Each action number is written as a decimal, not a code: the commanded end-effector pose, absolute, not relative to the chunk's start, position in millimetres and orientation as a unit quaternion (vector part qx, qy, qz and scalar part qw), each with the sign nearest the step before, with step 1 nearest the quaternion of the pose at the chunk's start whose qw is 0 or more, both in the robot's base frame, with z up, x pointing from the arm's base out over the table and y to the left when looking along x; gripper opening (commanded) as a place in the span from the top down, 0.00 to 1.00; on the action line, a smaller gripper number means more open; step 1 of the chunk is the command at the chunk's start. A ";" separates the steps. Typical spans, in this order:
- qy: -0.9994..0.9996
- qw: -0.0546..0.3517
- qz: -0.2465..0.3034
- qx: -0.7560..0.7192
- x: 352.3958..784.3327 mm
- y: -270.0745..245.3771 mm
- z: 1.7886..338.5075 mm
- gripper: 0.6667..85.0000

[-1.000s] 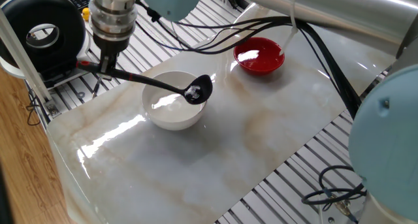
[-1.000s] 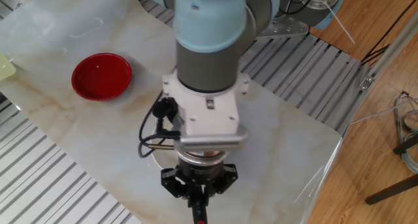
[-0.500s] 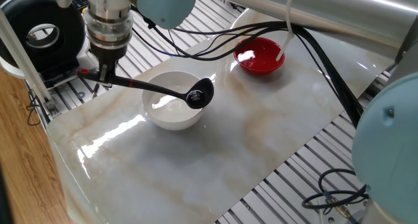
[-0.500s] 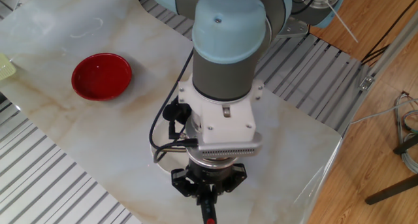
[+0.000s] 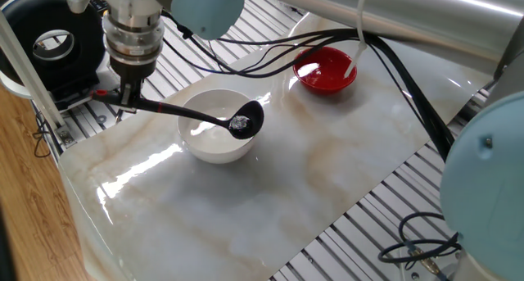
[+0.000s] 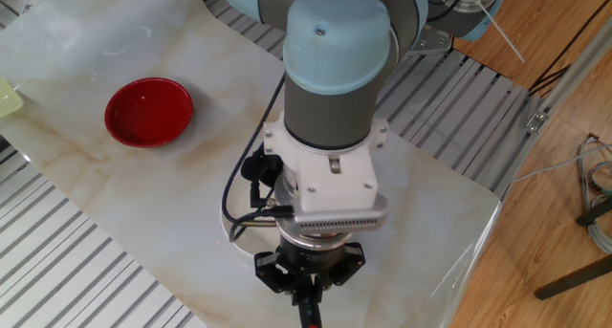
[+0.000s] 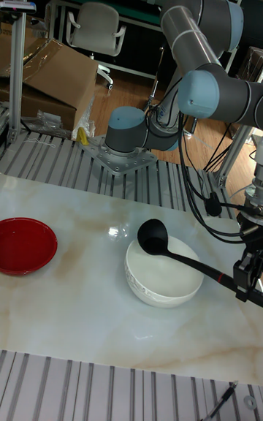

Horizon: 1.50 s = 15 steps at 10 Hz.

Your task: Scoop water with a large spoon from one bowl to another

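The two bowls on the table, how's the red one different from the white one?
The red bowl is small and shallow; the white bowl is wider and deeper. The red bowl is glossy red inside; the white bowl is plain white. The red bowl stands alone with nothing over it, while the black ladle, held by the gripper, has its scoop at the white bowl's rim. Both are round, upright and sit on the marble tabletop.

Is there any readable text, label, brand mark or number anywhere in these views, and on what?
None can be read.
White bowl: small dark marks on its outer wall, too small to read.
Cardboard box: no print legible.
Gripper, ladle, red bowl: no markings visible.
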<state>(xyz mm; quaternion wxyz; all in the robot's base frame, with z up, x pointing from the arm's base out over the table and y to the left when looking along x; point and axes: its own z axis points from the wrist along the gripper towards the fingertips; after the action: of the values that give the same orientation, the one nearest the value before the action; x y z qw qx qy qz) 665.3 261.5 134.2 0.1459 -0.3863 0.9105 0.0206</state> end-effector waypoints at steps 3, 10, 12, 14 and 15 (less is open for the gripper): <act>0.909 0.142 0.013 -0.391 672.2 263.2 119.2 0.99; 0.910 0.143 0.013 -0.389 676.6 268.6 109.6 0.99; 0.911 0.142 0.001 -0.388 678.6 265.6 105.4 0.99; 0.909 0.126 0.001 -0.397 671.7 261.4 103.6 0.99; 0.908 0.127 0.007 -0.400 670.5 264.5 103.7 0.99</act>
<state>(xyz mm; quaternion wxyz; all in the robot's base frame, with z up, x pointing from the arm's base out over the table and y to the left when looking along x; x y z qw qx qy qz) 673.3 262.5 104.7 0.1316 -0.3981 0.9078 -0.0007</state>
